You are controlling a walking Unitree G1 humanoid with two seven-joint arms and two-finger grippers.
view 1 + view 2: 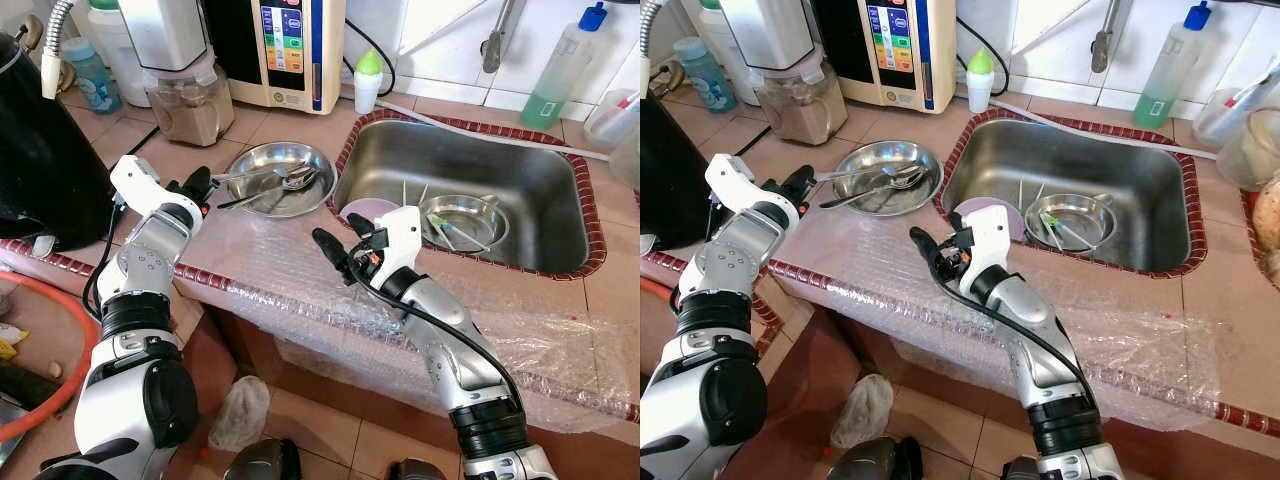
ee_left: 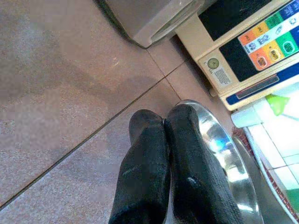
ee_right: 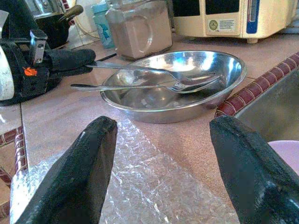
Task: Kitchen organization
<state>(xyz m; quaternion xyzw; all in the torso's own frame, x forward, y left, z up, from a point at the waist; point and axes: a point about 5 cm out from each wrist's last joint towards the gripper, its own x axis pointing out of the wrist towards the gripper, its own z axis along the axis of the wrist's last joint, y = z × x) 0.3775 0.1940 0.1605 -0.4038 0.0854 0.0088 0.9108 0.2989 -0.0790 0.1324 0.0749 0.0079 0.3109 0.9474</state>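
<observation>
A steel plate on the tiled counter, left of the sink, holds a spoon and a fork whose handles stick out over its left rim. My left gripper is shut, with its fingertips at the end of the fork handle; I cannot tell whether it touches the handle. My right gripper is open and low over the bubble wrap, just in front of the plate, with nothing between its fingers. A small steel bowl with utensils and a purple dish lie in the sink.
The steel sink is at the right. A blender jar, a water purifier and a small green-capped bottle stand at the back. At the far left is a large black pot. A soap bottle stands behind the sink.
</observation>
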